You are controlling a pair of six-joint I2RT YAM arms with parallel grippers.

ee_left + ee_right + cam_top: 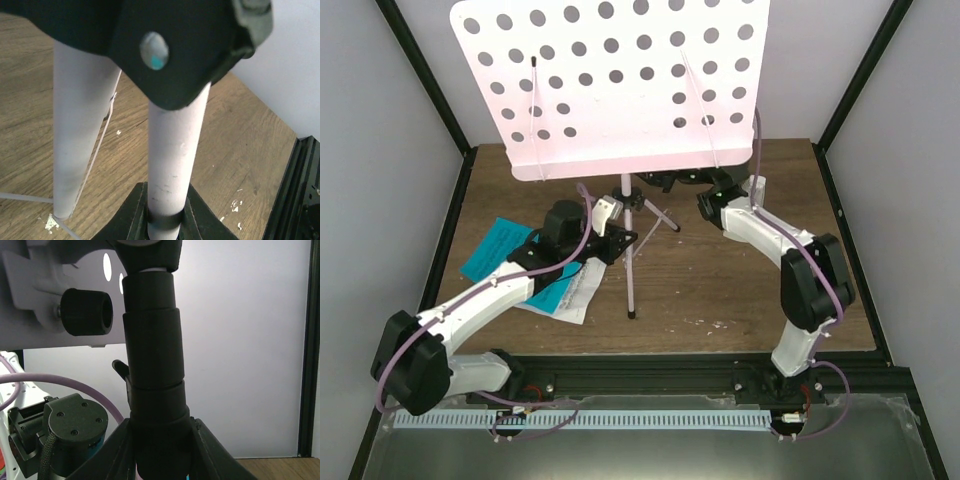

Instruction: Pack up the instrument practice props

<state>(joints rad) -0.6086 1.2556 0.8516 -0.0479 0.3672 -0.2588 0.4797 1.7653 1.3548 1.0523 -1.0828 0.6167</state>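
Note:
The pale pink music stand stands at the back middle, its perforated desk (615, 80) tilted over the thin tripod legs (632, 270). My left gripper (626, 238) is shut on one white leg tube (175, 150), which sits between the jaws (167, 217) just below the black hub (175, 55). My right gripper (697, 190) reaches under the desk's lower edge and is shut on the stand's black pole collar (152, 365), which the fingers (160, 450) flank. The teal-covered booklet (500, 248) lies flat at the left, partly under my left arm.
A second leg tube (75, 125) runs close beside the held one. A black knob (87, 312) sticks out under the desk bracket. The left arm's wrist and purple cable (65, 435) are near the right gripper. Black frame posts (855, 80) and grey walls enclose the brown table (740, 290).

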